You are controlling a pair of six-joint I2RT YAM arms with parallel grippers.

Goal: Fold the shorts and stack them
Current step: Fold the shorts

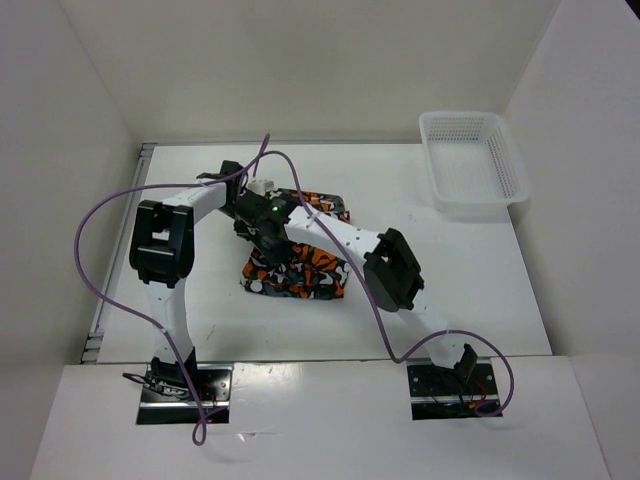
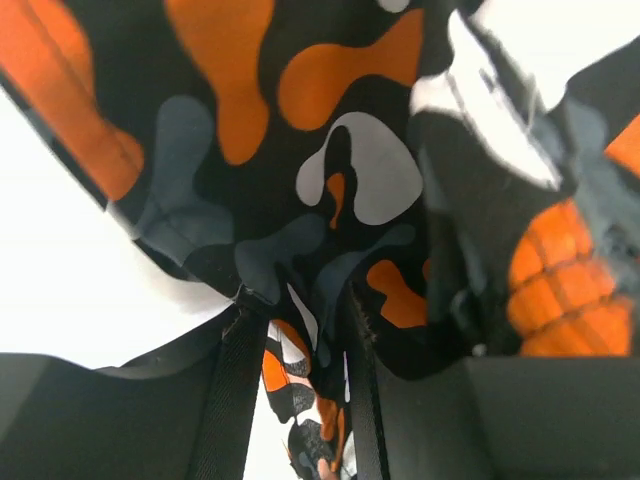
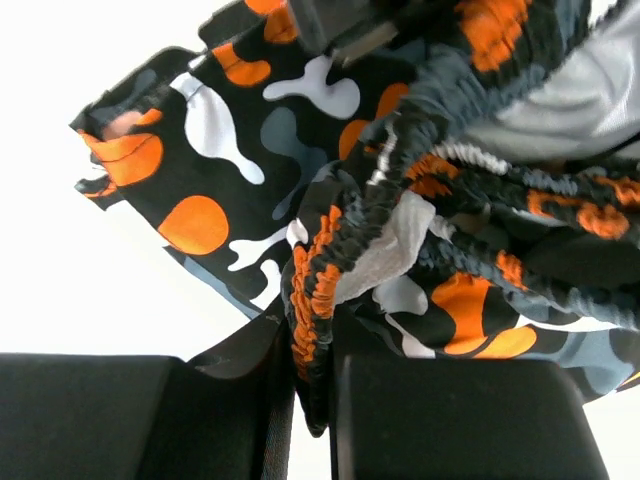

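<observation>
The shorts (image 1: 300, 278) lie bunched in the middle of the table, their orange, black, grey and white blotches partly hidden under both wrists. My left gripper (image 1: 246, 214) hovers over their far left part. In the left wrist view the printed shorts (image 2: 300, 120) fill the frame, and a fold of them runs down between the fingers of the left gripper (image 2: 298, 312), which is partly open. My right gripper (image 1: 268, 244) sits just beside the left one. The right gripper (image 3: 312, 335) is shut on the gathered elastic waistband (image 3: 318, 270) of the shorts (image 3: 215, 130).
A white mesh basket (image 1: 470, 205) stands at the table's back right corner. White walls close in the table on the left, back and right. Purple cables loop over both arms near the middle.
</observation>
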